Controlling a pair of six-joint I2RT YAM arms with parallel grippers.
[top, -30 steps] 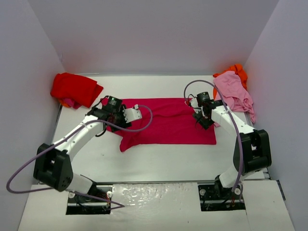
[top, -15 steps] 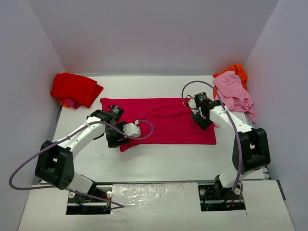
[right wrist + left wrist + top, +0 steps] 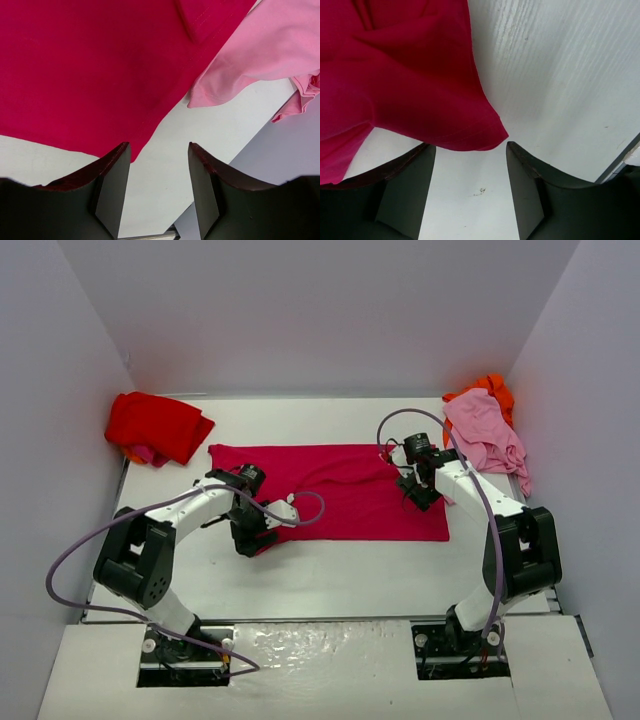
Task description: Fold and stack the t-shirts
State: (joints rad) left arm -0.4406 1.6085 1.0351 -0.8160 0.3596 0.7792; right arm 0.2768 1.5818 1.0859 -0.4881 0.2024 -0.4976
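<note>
A crimson-magenta t-shirt [image 3: 345,490] lies spread flat mid-table. My left gripper [image 3: 248,538] hovers at its near-left corner, open; in the left wrist view that corner [image 3: 485,135] sits just ahead of the left gripper [image 3: 469,150], with bare table between the fingers. My right gripper [image 3: 420,494] is over the shirt's right edge, open and holding nothing; the right wrist view shows the right gripper [image 3: 157,150] by the crimson hem [image 3: 100,90] and a pale pink t-shirt [image 3: 250,50]. A bright red t-shirt [image 3: 155,424] is folded at the back left.
The pale pink t-shirt [image 3: 485,435] lies crumpled at the back right on an orange t-shirt [image 3: 492,387]. Grey walls close in the white table [image 3: 350,570] on three sides. Purple cables loop off both arms.
My left gripper has swung off the shirt's left part toward the near side and now sits at the near-left corner. The right arm has barely shifted.
</note>
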